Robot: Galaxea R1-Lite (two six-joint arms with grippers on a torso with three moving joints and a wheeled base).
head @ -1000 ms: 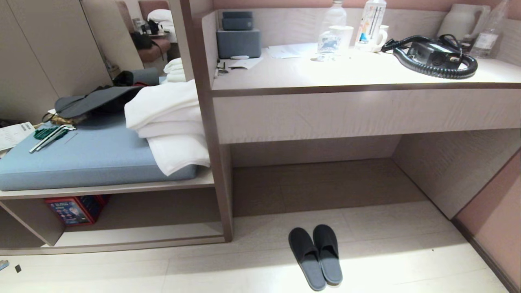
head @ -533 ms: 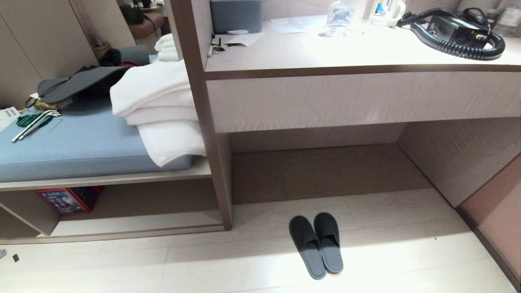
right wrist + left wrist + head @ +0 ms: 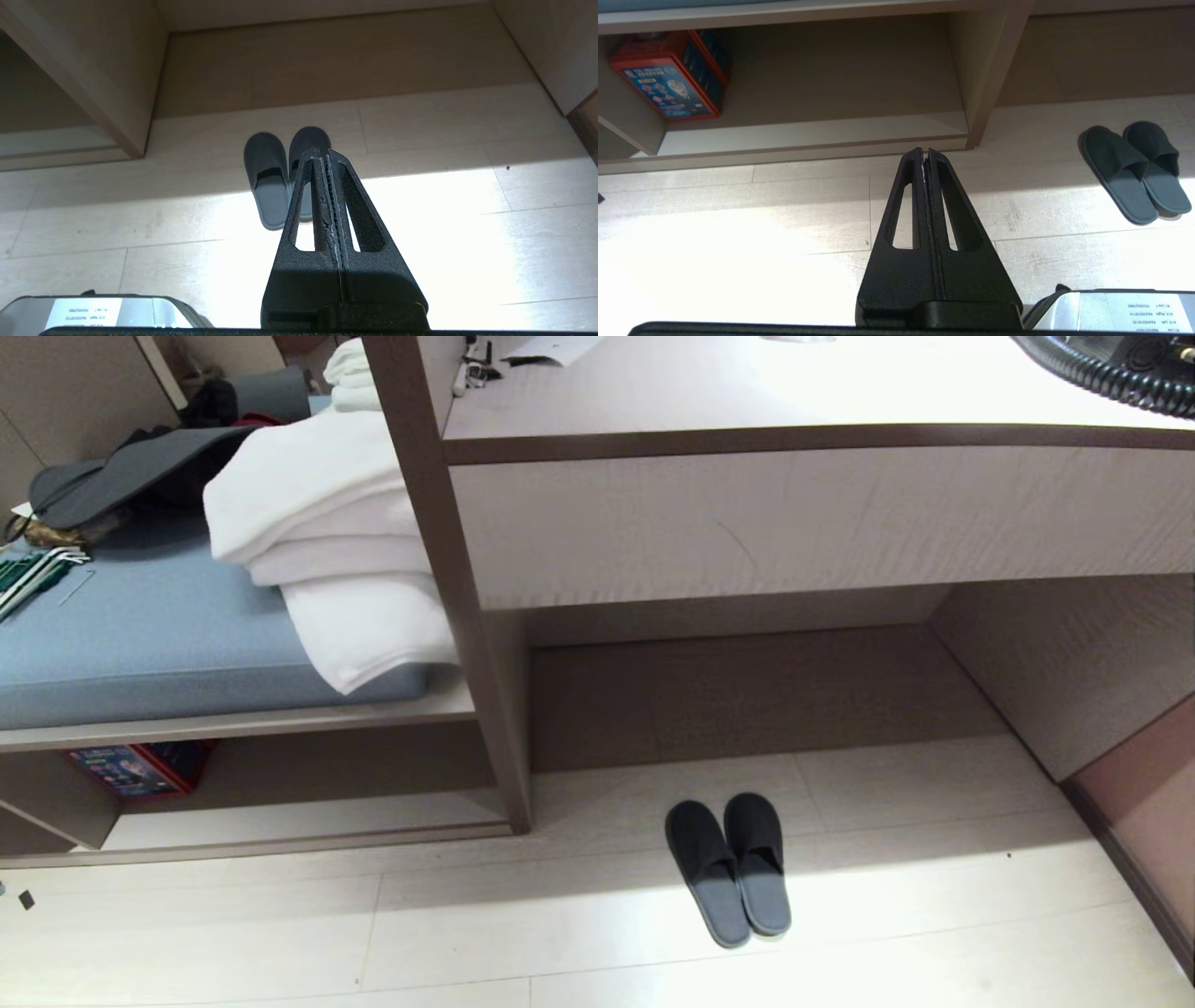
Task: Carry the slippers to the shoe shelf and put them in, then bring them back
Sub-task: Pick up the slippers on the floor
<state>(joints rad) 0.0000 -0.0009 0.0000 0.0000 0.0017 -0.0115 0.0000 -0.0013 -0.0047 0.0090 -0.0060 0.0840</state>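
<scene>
The slippers [image 3: 728,868], a dark grey pair lying side by side, rest on the pale floor in front of the desk recess, toes toward the desk. The left wrist view has the slippers [image 3: 1134,172] off to one side, and in the right wrist view the slippers [image 3: 275,177] lie just beyond the fingertips. The shoe shelf [image 3: 308,817] is the low cubby under the blue bench, left of the pair; its pale base board [image 3: 808,135] is bare but for a box at the left end. My left gripper [image 3: 924,151] and right gripper [image 3: 322,151] are both shut, holding nothing, above the floor. Neither arm appears in the head view.
A red and blue box [image 3: 668,79] stands at the shelf's far left end. A taupe upright post [image 3: 448,588] divides the shelf from the desk recess [image 3: 747,691]. White towels [image 3: 327,541] overhang the blue cushion [image 3: 140,644]. A pink wall [image 3: 1148,821] closes the right side.
The head view has tilted down: the desk top has slid up partly out of the picture and more floor shows. The slippers have kept their place on the floor. No arm movement shows.
</scene>
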